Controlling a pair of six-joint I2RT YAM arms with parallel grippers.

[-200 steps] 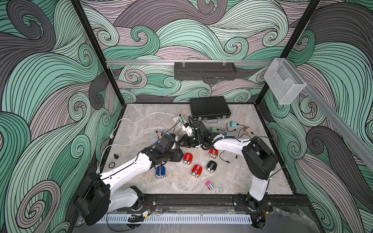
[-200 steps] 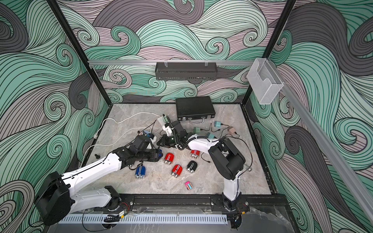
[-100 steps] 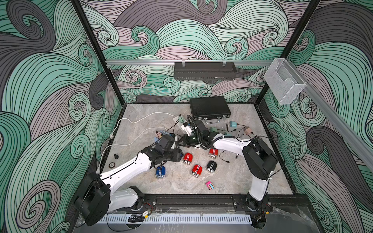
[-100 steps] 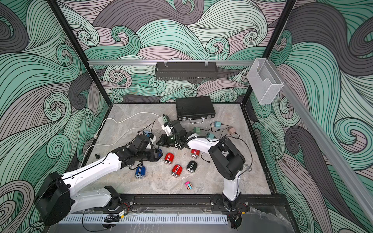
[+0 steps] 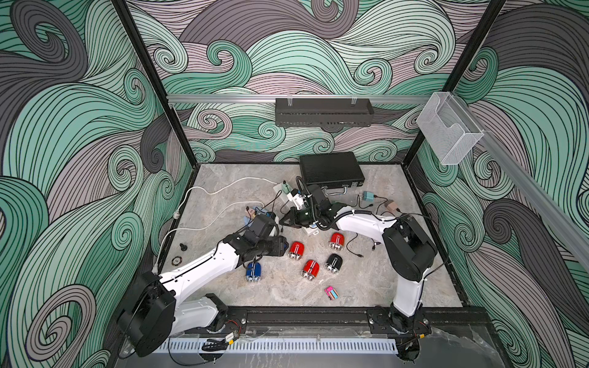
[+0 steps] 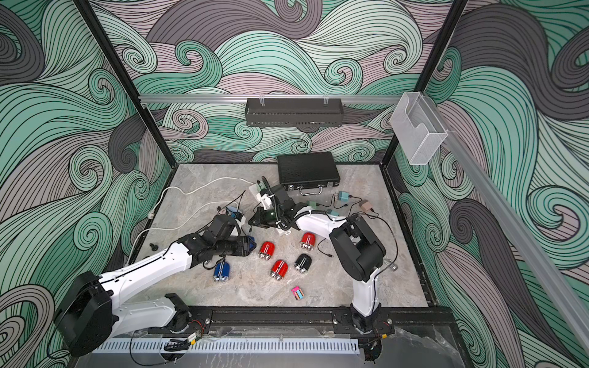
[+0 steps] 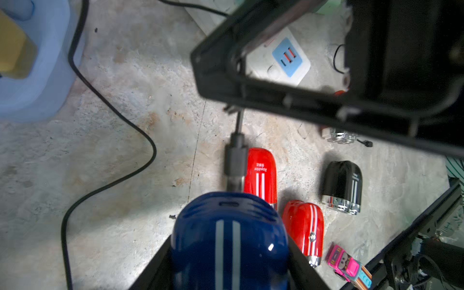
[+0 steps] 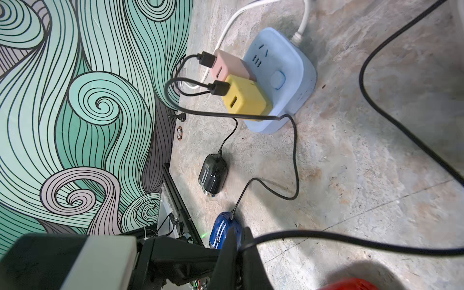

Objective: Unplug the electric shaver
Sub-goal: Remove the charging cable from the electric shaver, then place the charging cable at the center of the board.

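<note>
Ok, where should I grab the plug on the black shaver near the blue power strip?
I'd pinch the moulded plug at the rounded end of the black shaver, coming from above: it lies flat, plug sticking straight out toward the power strip.

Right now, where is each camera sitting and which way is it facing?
Both top views: high at the front, looking down and back across the table; left arm and right arm show whole.
Left wrist: on the left arm, looking along the left end effector at the blue electric shaver it grips; the right end effector crosses, holding the charging cable.
Right wrist: on the right arm, looking past its shut end effector toward the power strip and left wall.
Shared: both wrist views show the power strip.
</note>
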